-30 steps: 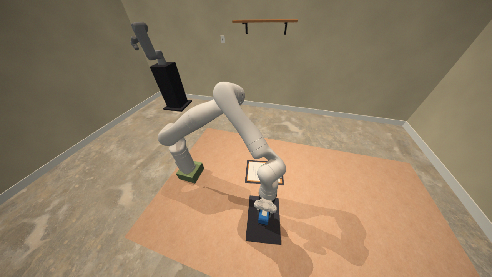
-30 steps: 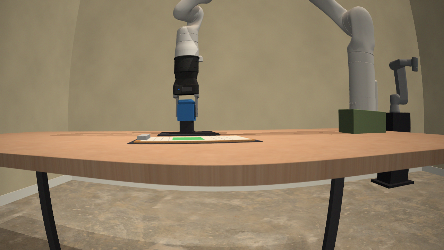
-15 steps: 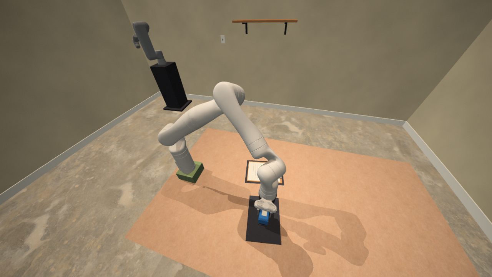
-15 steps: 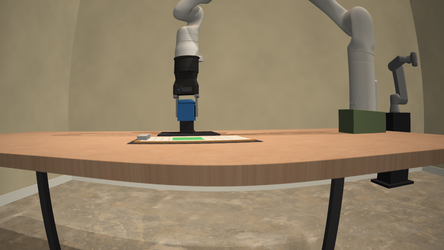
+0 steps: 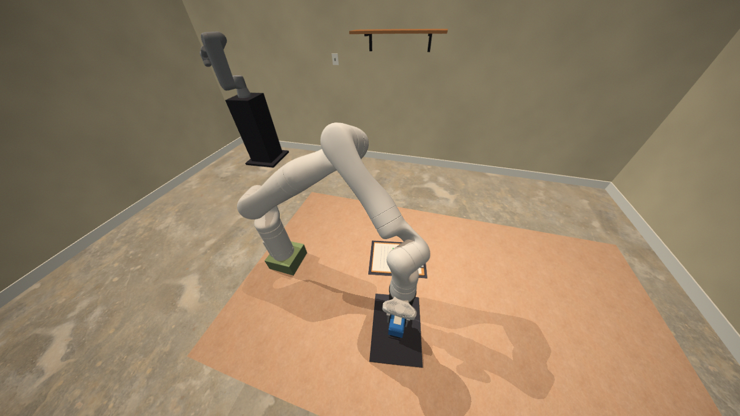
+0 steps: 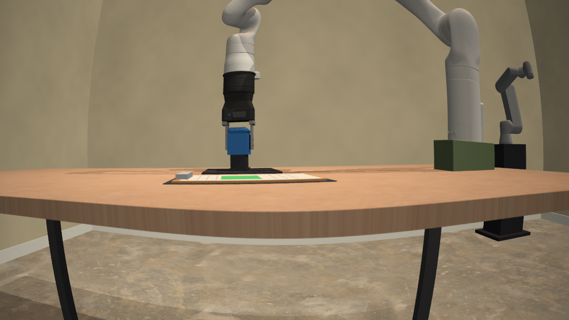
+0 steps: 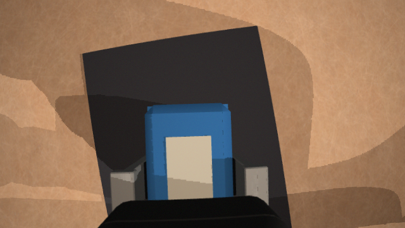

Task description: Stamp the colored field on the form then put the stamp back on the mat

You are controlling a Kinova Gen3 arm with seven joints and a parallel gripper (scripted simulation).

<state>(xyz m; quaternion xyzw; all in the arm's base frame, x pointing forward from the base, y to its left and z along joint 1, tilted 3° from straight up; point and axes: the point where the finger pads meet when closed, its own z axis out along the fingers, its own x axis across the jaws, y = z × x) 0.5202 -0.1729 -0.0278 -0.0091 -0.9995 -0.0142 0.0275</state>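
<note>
The stamp (image 6: 238, 141) (image 5: 396, 331) has a blue block handle on a black stem and stands upright on the black mat. It also shows in the wrist view (image 7: 188, 149) with a cream label on top. My gripper (image 6: 238, 128) hangs straight down over it, closed on the blue handle, with one finger against each side. In the wrist view (image 7: 189, 185) both grey fingers flank the handle. The form (image 6: 248, 178) lies on a clipboard beside the mat, with its green field (image 6: 241, 177) uncovered. The arm hides most of the form in the top view.
A small grey block (image 6: 183, 175) sits at the form's left end. The arm's green base block (image 6: 463, 155) stands at the table's right. A second grey arm on a black pedestal (image 5: 253, 129) stands off the table in the room's corner.
</note>
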